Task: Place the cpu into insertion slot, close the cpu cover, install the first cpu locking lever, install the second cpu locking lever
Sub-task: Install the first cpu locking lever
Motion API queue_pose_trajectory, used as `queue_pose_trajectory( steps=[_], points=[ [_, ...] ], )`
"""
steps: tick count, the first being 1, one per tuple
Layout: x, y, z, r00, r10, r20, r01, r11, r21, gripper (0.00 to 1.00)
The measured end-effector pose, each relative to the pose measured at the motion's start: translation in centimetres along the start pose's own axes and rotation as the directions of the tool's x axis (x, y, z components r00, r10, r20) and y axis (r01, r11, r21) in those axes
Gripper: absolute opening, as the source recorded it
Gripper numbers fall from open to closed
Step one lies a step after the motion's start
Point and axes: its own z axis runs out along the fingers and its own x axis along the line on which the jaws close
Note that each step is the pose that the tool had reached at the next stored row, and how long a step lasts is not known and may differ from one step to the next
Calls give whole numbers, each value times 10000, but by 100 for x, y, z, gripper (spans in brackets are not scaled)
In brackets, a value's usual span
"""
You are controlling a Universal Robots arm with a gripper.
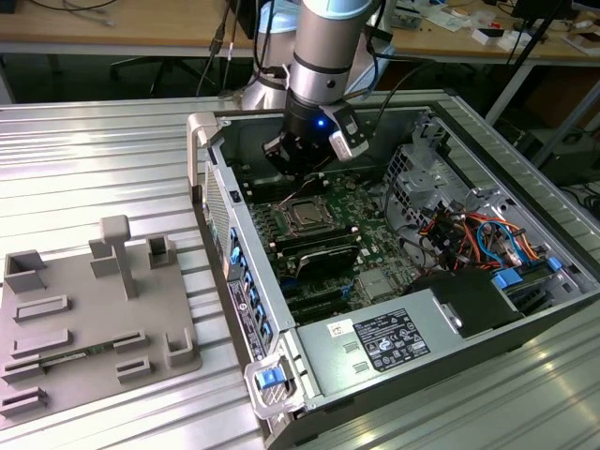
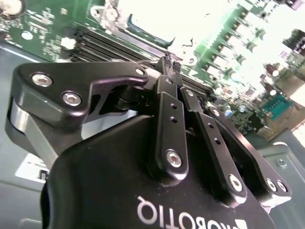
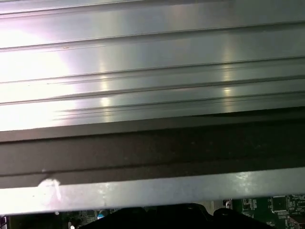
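jaws are seen pressed together in the second wrist view, the gripper point(image 2: 169, 64) ending in two black fingertips point(image 2: 166, 62) that meet with nothing visible between them; behind them the green motherboard point(image 2: 228, 43) is seen, with long dark memory slots point(image 2: 102, 45) and a bright, washed-out metal patch near the tips whose details cannot be made out

in the exterior view, the gripper point(image 1: 298, 169) is held inside the open computer case point(image 1: 441, 309), near its far wall, just above the motherboard point(image 1: 361, 211). the insertion slot point(image 1: 306, 216) is found just below the gripper on the board, toward the case's far side, with a grey square in its silver rim; whether this is the cpu seated under the cpu cover cannot be told. a grey fixture tray point(image 1: 84, 319) is laid on the ribbed metal table point(image 1: 103, 159), beside the case at the exterior view's left

in the first wrist view, ribbed metal point(image 3: 152, 71) and a dark band point(image 3: 152, 148) are shown, with a strip of green board point(image 3: 271, 207) at one edge
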Motion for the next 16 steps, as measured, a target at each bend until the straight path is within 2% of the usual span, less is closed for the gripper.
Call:
queue_pose_trajectory(
  steps=[10, 13, 16],
  points=[
    [-248, 19, 32, 9986, -537, 13, 537, 9986, -18, 11],
    [-291, 25, 59, 9975, -704, 16, 704, 9975, -22, 11],
    [-293, 26, 89, 9962, -868, 21, 868, 9962, -27, 11]
  ],
)
